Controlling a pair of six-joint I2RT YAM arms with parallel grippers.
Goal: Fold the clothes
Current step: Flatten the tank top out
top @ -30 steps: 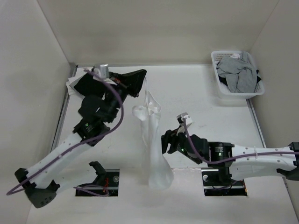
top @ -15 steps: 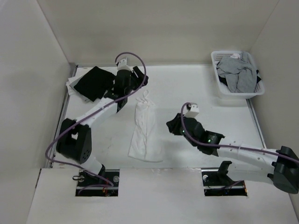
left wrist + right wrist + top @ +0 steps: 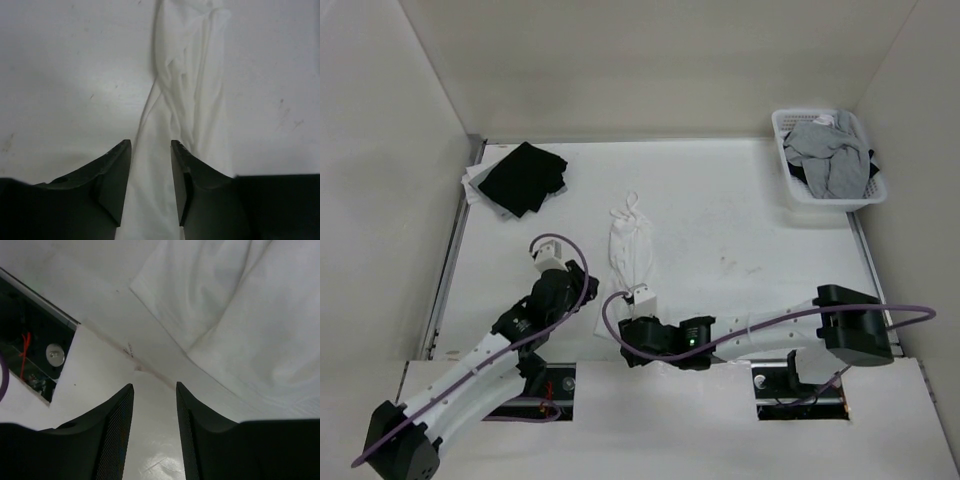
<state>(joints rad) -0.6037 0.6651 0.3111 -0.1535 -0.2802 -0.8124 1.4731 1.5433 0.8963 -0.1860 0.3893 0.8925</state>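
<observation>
At the middle of the table [image 3: 750, 230] the white garment [image 3: 630, 250] lies stretched from twelve to six o'clock, rumpled, no fold made — left gripper [image 3: 150, 150] at its eight o'clock and right gripper [image 3: 155, 390] at its six o'clock end both gape empty, so all the folding looks left to do.

No word, label, brand mark or number can be read in any view (the white garment [image 3: 631, 250], the basket [image 3: 828, 204] and the tabletop [image 3: 740, 230] show only plain, unmarked surfaces).
</observation>
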